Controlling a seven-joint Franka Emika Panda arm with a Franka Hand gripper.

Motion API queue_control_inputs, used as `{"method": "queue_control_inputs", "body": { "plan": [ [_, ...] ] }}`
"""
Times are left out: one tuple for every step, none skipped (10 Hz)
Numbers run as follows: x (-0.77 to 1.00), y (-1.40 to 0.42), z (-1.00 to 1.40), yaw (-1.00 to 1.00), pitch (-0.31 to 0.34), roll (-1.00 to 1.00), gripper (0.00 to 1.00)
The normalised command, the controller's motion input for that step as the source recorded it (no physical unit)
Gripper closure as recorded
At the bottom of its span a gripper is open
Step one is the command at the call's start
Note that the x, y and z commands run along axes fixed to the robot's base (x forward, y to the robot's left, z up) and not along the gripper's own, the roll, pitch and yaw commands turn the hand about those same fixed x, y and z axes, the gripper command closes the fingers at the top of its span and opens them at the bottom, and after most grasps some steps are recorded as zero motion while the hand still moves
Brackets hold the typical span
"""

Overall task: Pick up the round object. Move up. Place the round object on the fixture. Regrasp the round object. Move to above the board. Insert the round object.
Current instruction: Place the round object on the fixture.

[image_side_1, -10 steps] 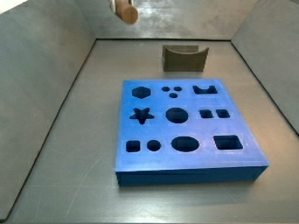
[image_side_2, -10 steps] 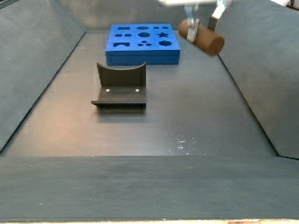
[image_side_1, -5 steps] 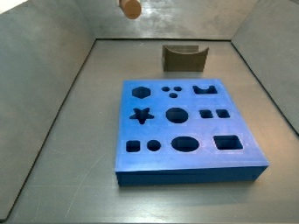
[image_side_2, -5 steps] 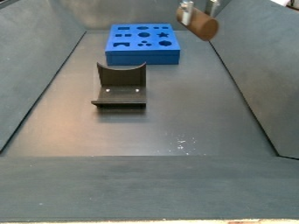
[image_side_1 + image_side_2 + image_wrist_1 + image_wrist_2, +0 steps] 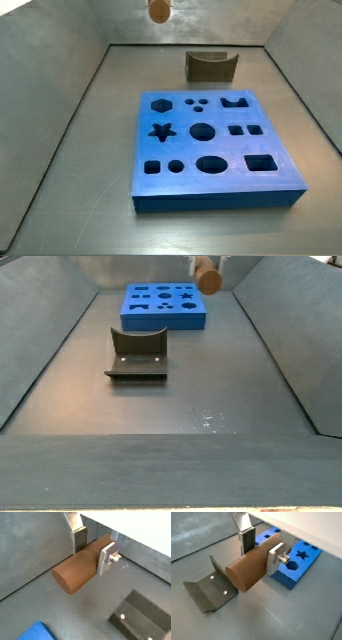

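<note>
While the round object [image 5: 81, 566] is being pinched between the two silver finger plates, the gripper [image 5: 92, 547] is being carried high above the floor, well clear of everything below. In both wrist views the brown-orange cylinder is being clamped across its side, with one flat round end [image 5: 238, 578] being turned toward the camera and the peg lying roughly level. One finger [image 5: 276, 559] is being pressed against the near side of the peg, and the opposite finger [image 5: 246, 536] is being seen behind it.

In a side view the round object [image 5: 158, 11] is being shown at the upper edge of the picture, high over the back of the workspace, and in a side view [image 5: 207, 277] it is being shown near the top, over the far right corner of the board [image 5: 164, 305]. The gripper itself is barely being shown in either side view.

The board [image 5: 214, 148] is being left flat on the floor, with its hexagon, star, circle, square and oval holes all unfilled. The fixture [image 5: 210, 67] is being left standing apart from the board, with nothing resting in its notch. In a wrist view the fixture [image 5: 211, 591] is being seen below the peg, and the board [image 5: 294, 562] is being seen beyond it.
</note>
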Motion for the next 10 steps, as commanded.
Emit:
{"method": "queue_control_inputs", "body": {
  "plan": [
    [1.00,-0.16,0.04,-0.17,0.233,-0.34,1.00],
    [1.00,-0.14,0.04,-0.10,0.204,-0.27,1.00],
    [1.00,-0.13,0.03,-0.07,0.195,-0.24,1.00],
    [1.00,-0.12,0.03,-0.05,0.203,-0.22,1.00],
    [1.00,-0.11,0.03,-0.04,0.216,-0.21,1.00],
    [1.00,-0.10,0.03,-0.02,0.221,-0.18,1.00],
    [0.92,1.00,-0.12,0.08,0.087,-1.00,1.00],
    [0.87,1.00,-0.12,0.09,0.092,-1.00,1.00],
    [0.91,1.00,-0.10,0.04,0.110,-1.00,1.00],
    [0.95,1.00,-0.08,0.03,0.129,-1.00,1.00]
  ]
}}
